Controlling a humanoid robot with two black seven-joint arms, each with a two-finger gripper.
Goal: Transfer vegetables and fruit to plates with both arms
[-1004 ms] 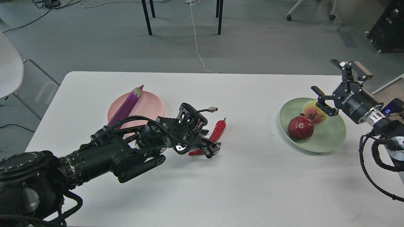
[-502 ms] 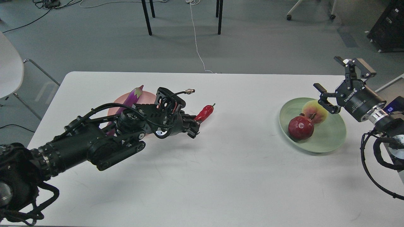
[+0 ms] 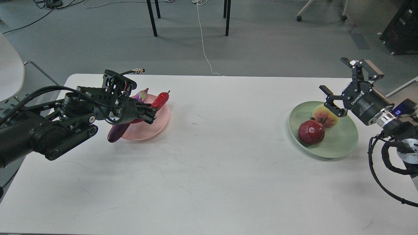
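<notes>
A: Head view: our left gripper (image 3: 151,115) is clamped on the chili pepper (image 3: 160,99), holding its middle; the stem pokes up past the fingertips. Glossy, light, likely slippery.

B: Pink plate (image 3: 161,122) directly below us, eggplant (image 3: 115,134) in it. Our right gripper (image 3: 339,88) is spread wide, holding nothing; the green plate (image 3: 339,145) beneath holds 2: pomegranate (image 3: 311,132), peach (image 3: 326,117).

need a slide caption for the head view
Left gripper carries the red chili pepper over the pink plate beside the eggplant; pomegranate and peach rest on the green plate.
</notes>
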